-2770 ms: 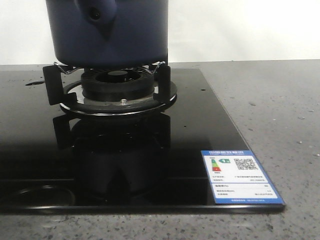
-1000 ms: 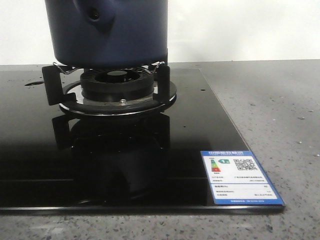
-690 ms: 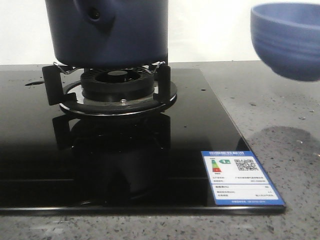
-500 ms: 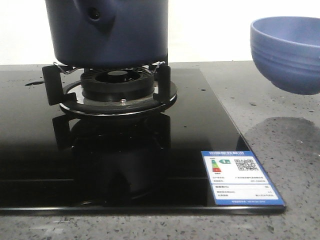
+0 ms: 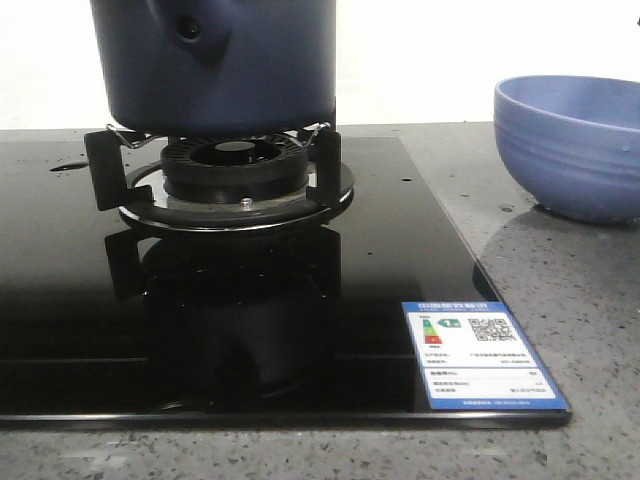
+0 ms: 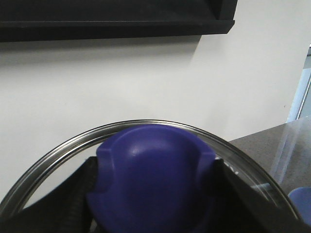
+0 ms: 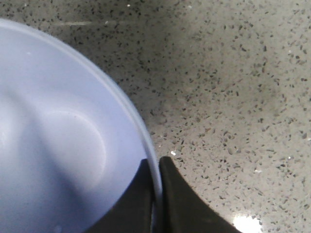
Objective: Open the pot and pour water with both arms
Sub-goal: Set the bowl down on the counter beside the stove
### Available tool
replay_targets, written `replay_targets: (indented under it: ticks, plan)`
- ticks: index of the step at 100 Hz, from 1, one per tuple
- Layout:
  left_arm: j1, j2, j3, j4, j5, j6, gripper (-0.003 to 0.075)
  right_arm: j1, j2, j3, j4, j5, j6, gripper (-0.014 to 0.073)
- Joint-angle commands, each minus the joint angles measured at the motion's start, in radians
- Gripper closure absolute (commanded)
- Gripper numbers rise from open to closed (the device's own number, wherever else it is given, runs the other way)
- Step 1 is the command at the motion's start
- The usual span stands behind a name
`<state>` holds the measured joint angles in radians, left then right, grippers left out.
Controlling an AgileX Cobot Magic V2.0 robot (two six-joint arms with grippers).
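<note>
The dark navy pot point(image 5: 215, 60) stands on the gas burner point(image 5: 235, 165), its side stub with the round hole point(image 5: 188, 30) facing me; its top is cut off by the frame. My left gripper point(image 6: 153, 194) is shut on the blue knob point(image 6: 153, 179) of a glass lid with a steel rim point(image 6: 73, 145), held up in front of a white wall. My right gripper point(image 7: 156, 184) is shut on the rim of the periwinkle ribbed bowl point(image 7: 58, 145). The bowl point(image 5: 575, 150) sits at the right, on or just above the grey counter. Neither gripper shows in the front view.
The black glass cooktop point(image 5: 100, 330) carries a blue and white energy label point(image 5: 482, 352) at its front right corner. Black pan supports point(image 5: 105, 170) ring the burner. Speckled grey counter point(image 7: 233, 97) lies to the right of the cooktop. A white wall is behind.
The bowl came into the front view from the upper right and came down to the counter beside the cooktop. The pot has not moved.
</note>
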<state>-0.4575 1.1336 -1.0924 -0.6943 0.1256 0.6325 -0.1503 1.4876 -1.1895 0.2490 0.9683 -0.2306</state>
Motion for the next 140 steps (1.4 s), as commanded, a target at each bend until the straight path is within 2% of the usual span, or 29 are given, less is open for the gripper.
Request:
replay_targets:
  ticks: [1,10,25,32,54,73,92,140]
  plan:
    - [-0.01,-0.024,-0.036,-0.011,-0.086,-0.001,0.0405,-0.009,-0.027,-0.024,0.005,-0.017,-0.004,0.0643]
    - [-0.01,-0.024,-0.036,-0.011,-0.086,-0.001,0.0405,-0.009,-0.027,-0.034,0.005,0.003,-0.009,0.054]
    - [-0.01,-0.024,-0.036,-0.015,-0.086,-0.001,0.0405,-0.009,-0.04,-0.081,0.01,0.05,-0.009,0.0235]
    - [-0.012,-0.024,-0.036,-0.015,-0.076,-0.001,0.0405,-0.009,-0.053,-0.118,0.014,0.078,-0.009,0.0174]
    - [-0.059,0.023,-0.036,-0.007,-0.073,-0.001,0.0405,-0.009,-0.167,-0.21,0.032,0.111,-0.009,0.0174]
    - [-0.107,0.106,-0.036,0.055,-0.113,-0.001,0.0405,-0.009,-0.303,-0.215,0.032,0.113,-0.009,0.0174]
    - [-0.109,0.169,-0.036,0.059,-0.126,-0.001,0.0405,-0.009,-0.391,-0.215,0.032,0.117,-0.009,0.0174]
    - [-0.111,0.21,-0.036,0.061,-0.172,-0.001,0.0405,-0.009,-0.413,-0.203,0.032,0.122,-0.009,0.0174]
